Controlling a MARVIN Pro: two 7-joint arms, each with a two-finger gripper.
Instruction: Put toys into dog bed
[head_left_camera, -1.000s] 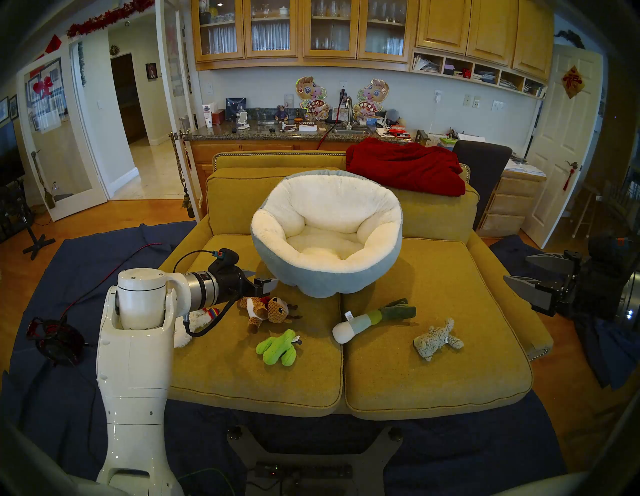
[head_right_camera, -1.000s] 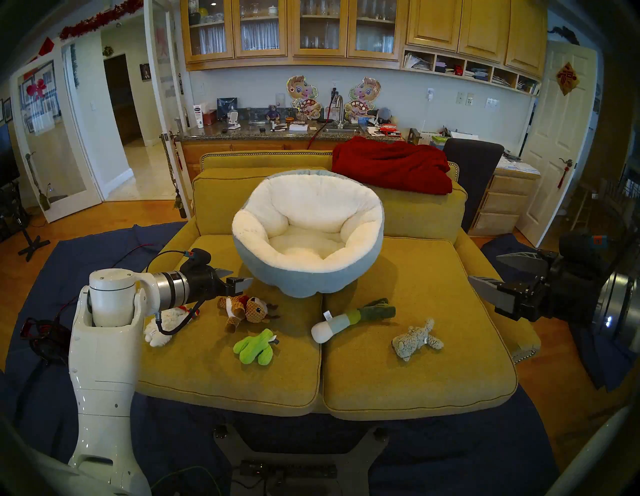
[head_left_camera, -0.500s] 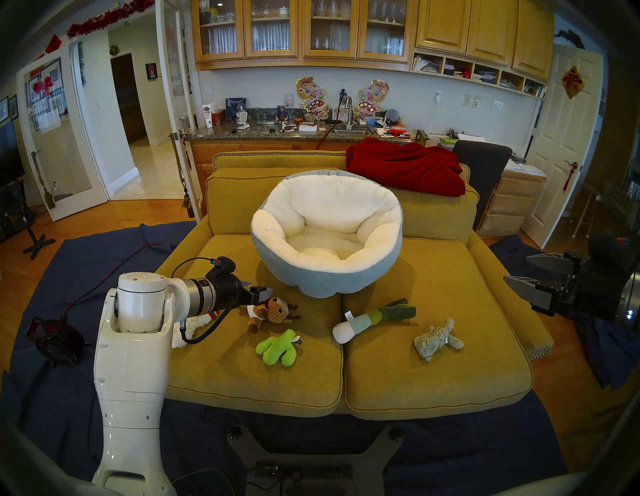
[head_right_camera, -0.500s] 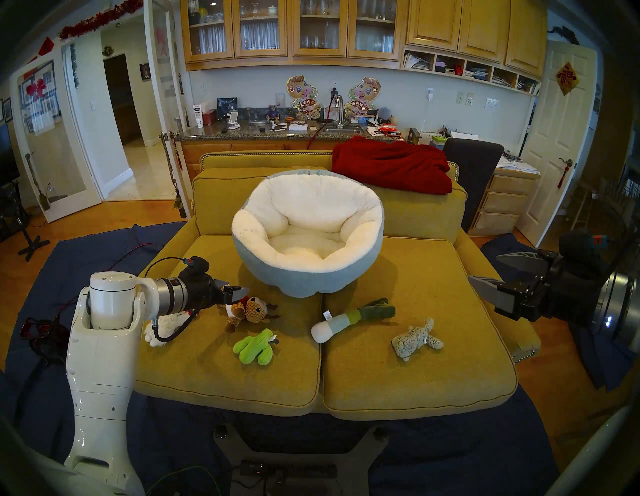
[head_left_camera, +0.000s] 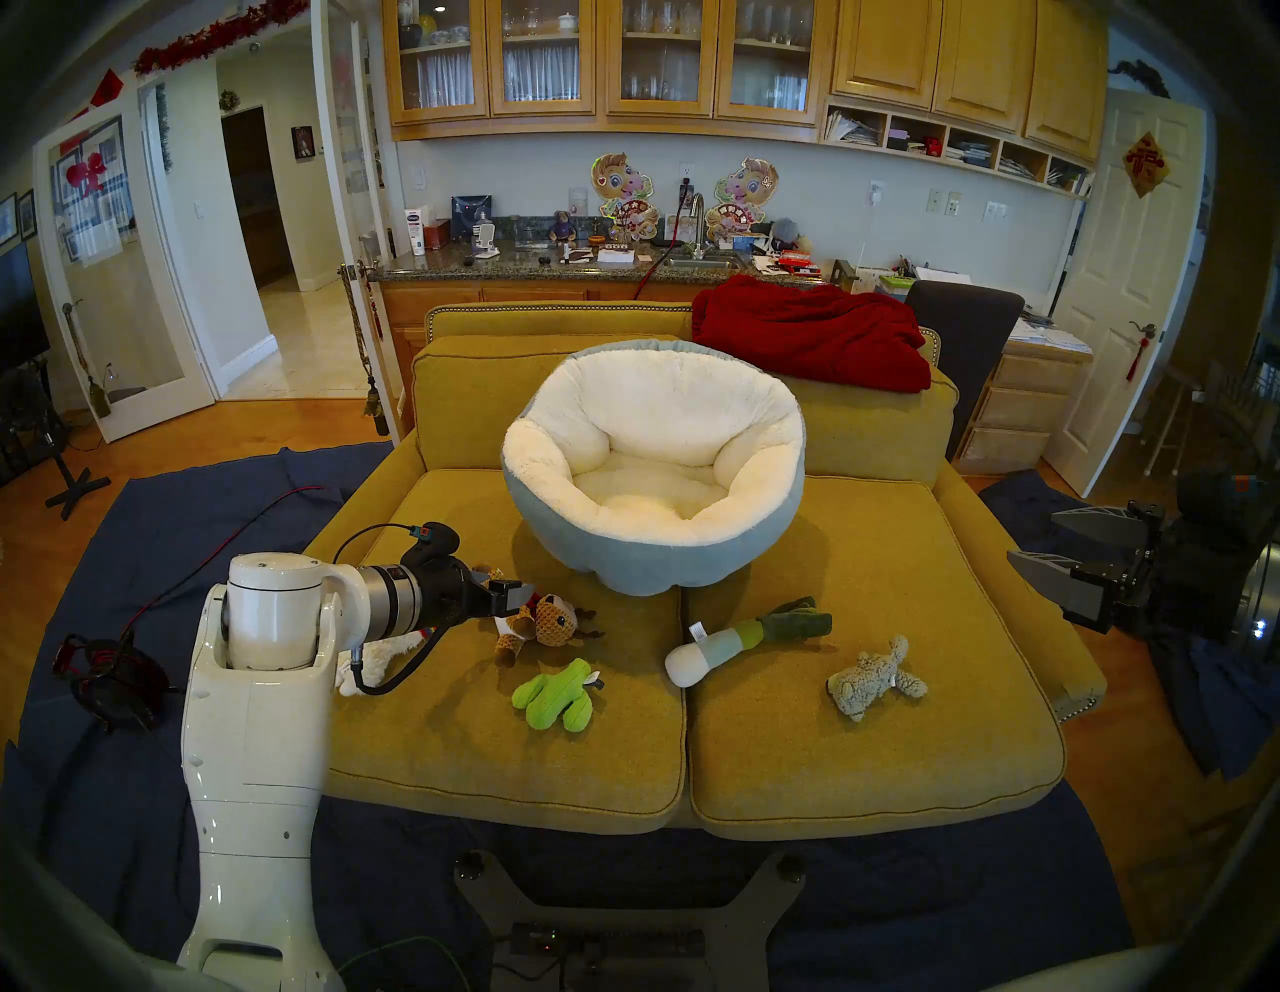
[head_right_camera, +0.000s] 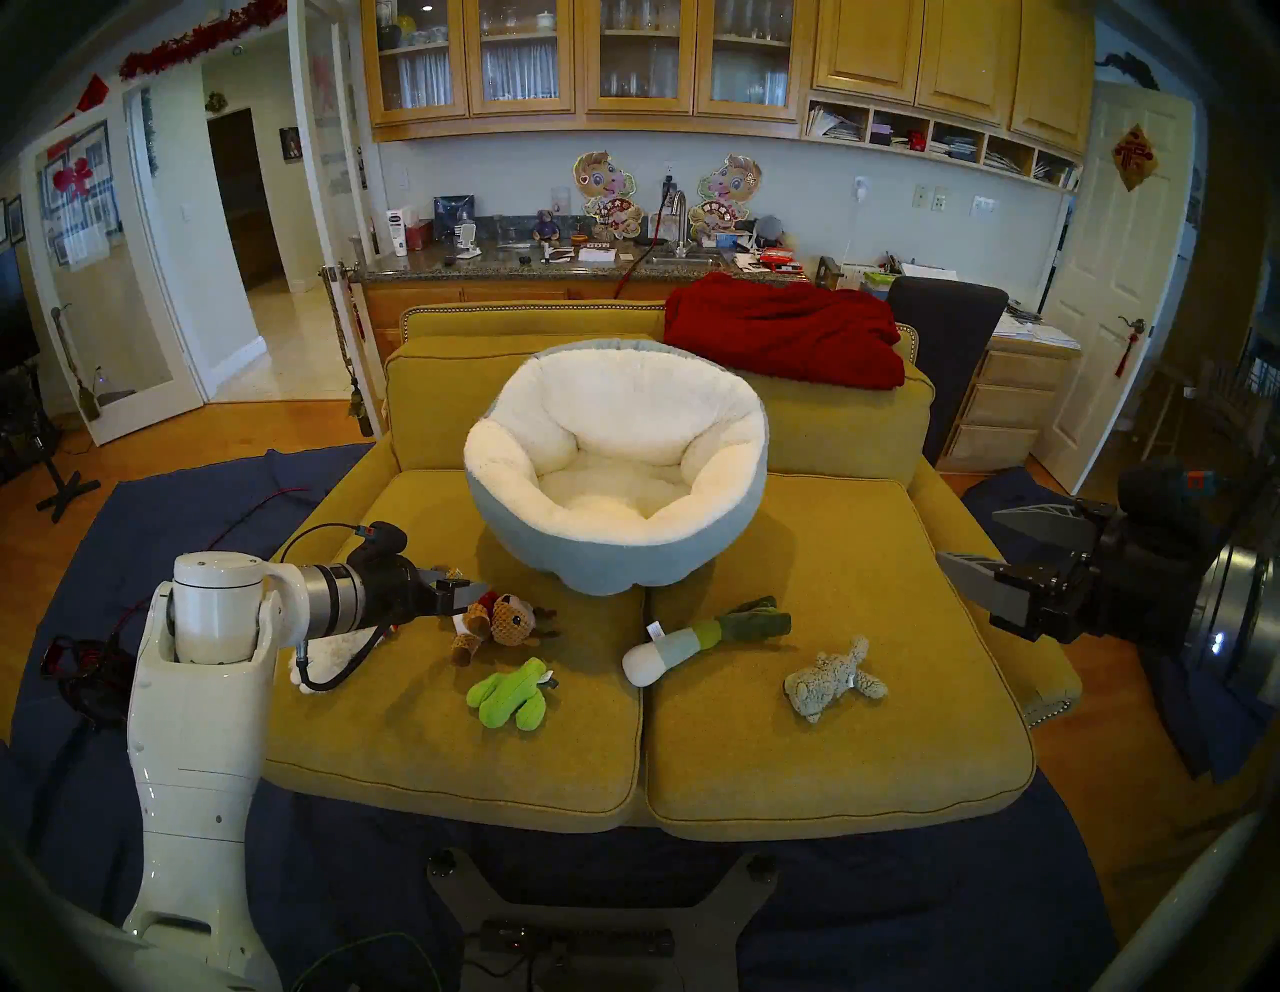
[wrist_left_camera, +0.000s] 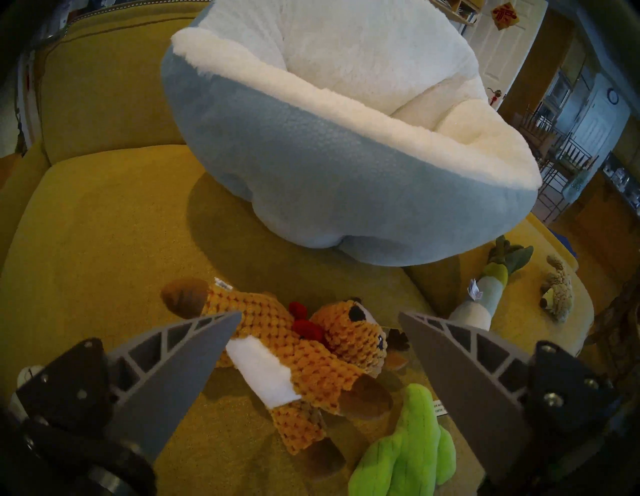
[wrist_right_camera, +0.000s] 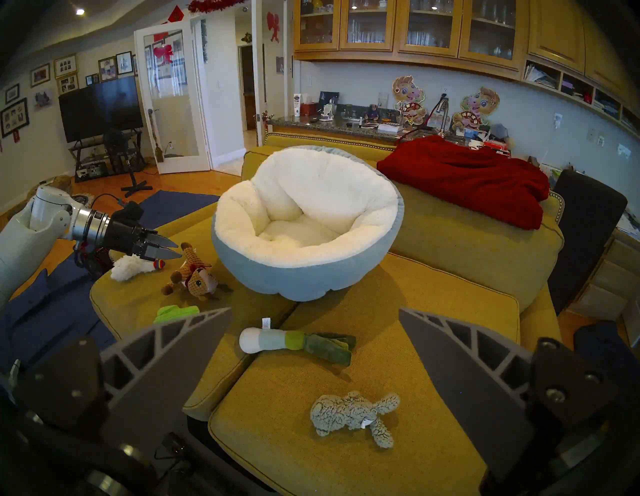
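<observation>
Lowered and drawn back since a second ago, the left pincer (wrist_left_camera: 318, 317) now hangs spread over the reindeer plush (wrist_left_camera: 298, 350), not touching it. Behind, the dog bed (head_left_camera: 651, 561) sits empty on the yellow sofa (head_left_camera: 866, 748); cactus (head_left_camera: 554, 693), leek (head_left_camera: 741, 641) and grey animal (head_left_camera: 874, 679) lie before it. Off right, the right pincer (wrist_right_camera: 315, 313) hangs spread.

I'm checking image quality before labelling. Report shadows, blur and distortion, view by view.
Head views: dark fisheye rim, bowed cabinet lines, the dog bed casting a soft shadow on the sofa. Left wrist view: the open left claw over the reindeer, edges softly blurred. Right wrist view: sharp, with dim corners.
</observation>
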